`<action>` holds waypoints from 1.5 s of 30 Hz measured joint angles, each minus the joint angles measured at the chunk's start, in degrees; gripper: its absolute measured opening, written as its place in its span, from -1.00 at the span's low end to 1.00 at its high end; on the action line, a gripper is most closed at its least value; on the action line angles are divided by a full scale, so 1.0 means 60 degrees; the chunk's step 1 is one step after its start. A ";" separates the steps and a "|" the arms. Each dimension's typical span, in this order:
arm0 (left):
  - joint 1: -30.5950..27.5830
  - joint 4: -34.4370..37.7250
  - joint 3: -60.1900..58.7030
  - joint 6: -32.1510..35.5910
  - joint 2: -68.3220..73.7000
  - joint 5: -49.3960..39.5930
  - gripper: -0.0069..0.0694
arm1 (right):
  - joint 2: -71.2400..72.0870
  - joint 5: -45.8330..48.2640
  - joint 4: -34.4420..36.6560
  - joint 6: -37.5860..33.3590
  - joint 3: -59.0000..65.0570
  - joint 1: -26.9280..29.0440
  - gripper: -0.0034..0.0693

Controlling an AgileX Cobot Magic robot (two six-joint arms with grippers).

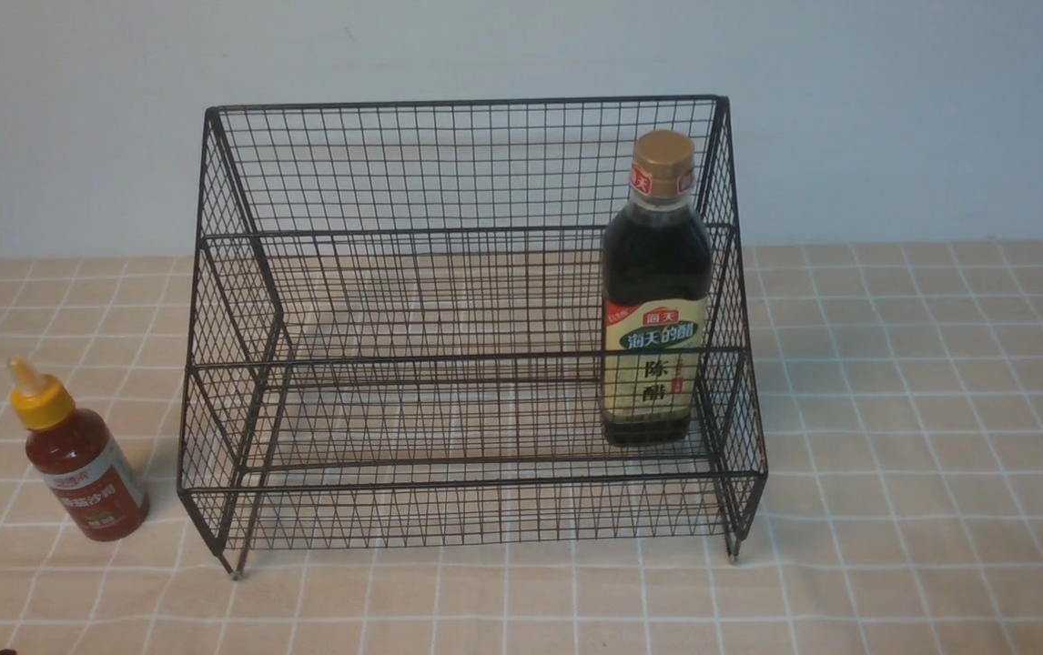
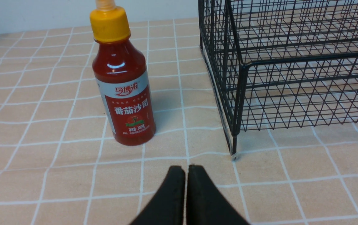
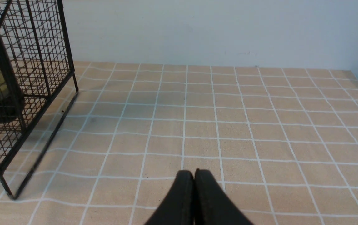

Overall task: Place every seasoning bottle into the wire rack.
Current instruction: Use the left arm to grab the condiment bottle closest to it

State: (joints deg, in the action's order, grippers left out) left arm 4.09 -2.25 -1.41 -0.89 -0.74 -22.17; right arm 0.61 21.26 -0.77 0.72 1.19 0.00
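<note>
Sauce bottle [image 1: 89, 475] near rack's [image 1: 471, 485] left edge

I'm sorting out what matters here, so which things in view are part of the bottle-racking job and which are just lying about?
Part of the job:
- red sauce bottle
- dark vinegar bottle
- wire rack

Just there:
- checked tablecloth

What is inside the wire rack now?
Inside the rack, near its right end, the vinegar bottle stands upright. The rack's wires cross in front of its lower part, but it shows through. What is directly behind the bottle is covered.
</note>
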 joint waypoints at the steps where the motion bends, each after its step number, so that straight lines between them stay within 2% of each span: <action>1: 0.0000 0.0000 0.0000 0.0000 0.0000 0.0000 -0.84 | 0.0000 0.0000 0.0000 0.0000 0.0000 0.0000 -0.94; 25: 0.0000 -0.0101 -0.0013 -0.0049 0.0000 0.0207 -0.84 | 0.0007 0.0000 0.0000 -0.0020 0.0000 0.0000 -0.94; 30: 0.0000 0.1234 -0.0036 -0.1017 0.0000 0.1716 -0.84 | 0.0007 0.0000 0.0000 -0.0020 0.0000 0.0000 -0.94; 34: 0.0000 0.2571 -0.0036 -0.1742 0.0000 0.3618 -0.84 | 0.0007 0.0000 0.0000 -0.0020 0.0000 0.0000 -0.94; 35: 0.0000 0.2617 -0.0036 -0.1750 0.0000 0.3695 -0.84 | 0.0007 0.0000 0.0000 -0.0020 0.0000 0.0000 -0.94; 41: 0.0000 0.3025 -0.0036 -0.1765 0.0000 0.7120 -0.84 | 0.0007 0.0000 0.0000 -0.0020 0.0000 0.0000 -0.94; 42: 0.0000 0.3025 -0.0036 -0.1766 0.0000 0.7120 -0.84 | 0.0007 0.0000 0.0000 -0.0020 0.0000 0.0000 -0.94; 45: 0.0000 0.3105 -0.0036 -0.1928 0.0000 0.8574 -0.84 | 0.0007 0.0000 0.0000 -0.0020 0.0000 0.0000 -0.94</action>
State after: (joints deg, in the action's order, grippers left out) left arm 4.09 16.38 -1.63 -12.46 -0.74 29.27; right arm 0.65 21.26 -0.77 0.59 1.19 0.00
